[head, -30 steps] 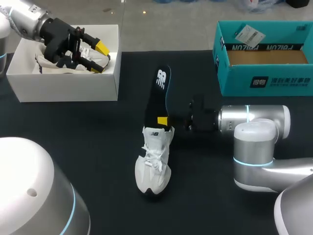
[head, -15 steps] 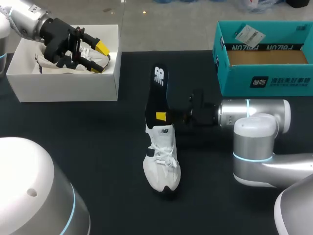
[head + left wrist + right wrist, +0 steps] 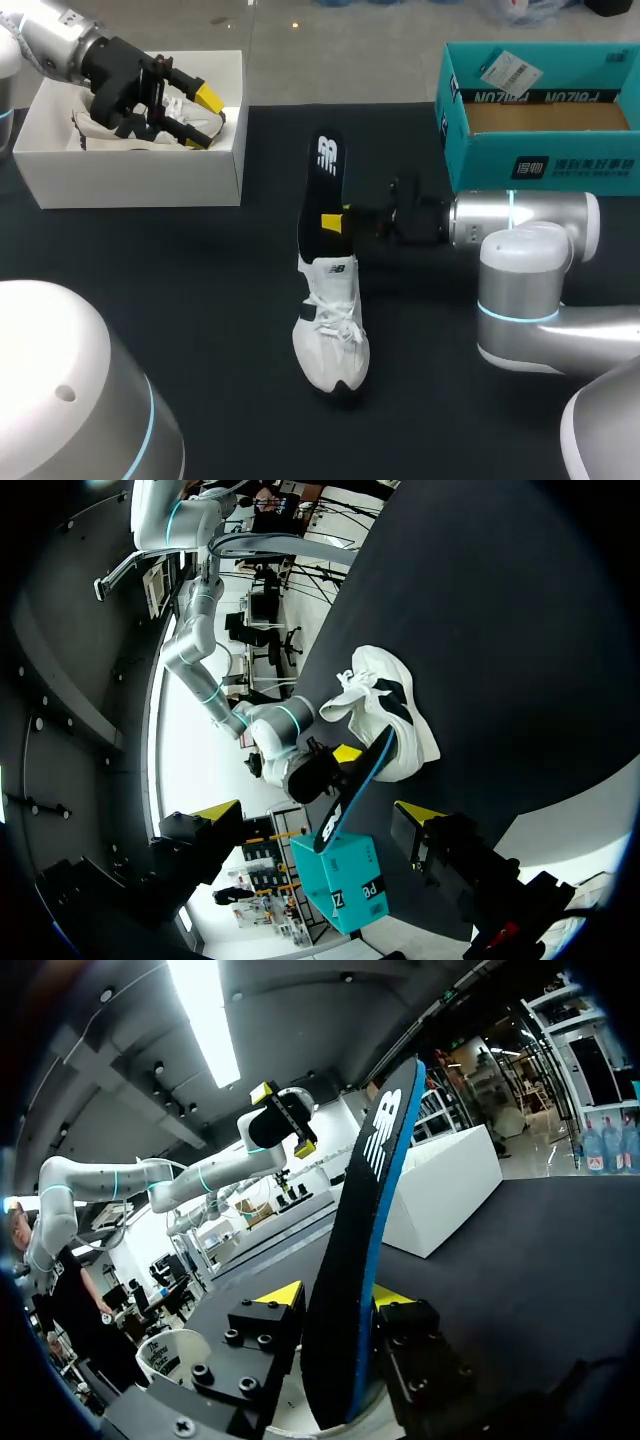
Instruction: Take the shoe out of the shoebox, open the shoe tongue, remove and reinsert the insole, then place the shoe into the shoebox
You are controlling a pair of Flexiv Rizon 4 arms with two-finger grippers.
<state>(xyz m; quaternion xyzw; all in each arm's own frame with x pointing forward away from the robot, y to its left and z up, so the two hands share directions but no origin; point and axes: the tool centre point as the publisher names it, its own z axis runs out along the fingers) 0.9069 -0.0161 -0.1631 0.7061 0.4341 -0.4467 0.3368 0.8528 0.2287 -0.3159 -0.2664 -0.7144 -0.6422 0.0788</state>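
white sneaker point(image 3: 330, 325) sits lower centre on the black surface point(image 3: 180, 300). black insole point(image 3: 322, 195) slants up from its mouth, right fingers point(image 3: 330, 222) clenched on it just above the collar. judged light and floppy, so hold low. left fingers point(image 3: 208, 97) released over the white shoebox point(image 3: 130, 185), upper left, something white inside. teal box point(image 3: 540, 165), upper right, looks empty.

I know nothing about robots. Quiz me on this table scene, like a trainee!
1. True or false: the left gripper hangs over the teal box.
2. The white shoe with the insole sticking out stands: A in a box, B on the black table, C in a gripper.
3. Fill in: the right gripper is shut on the ____.
Key: 1 false, it is over the white box; 2 B; 3 insole.
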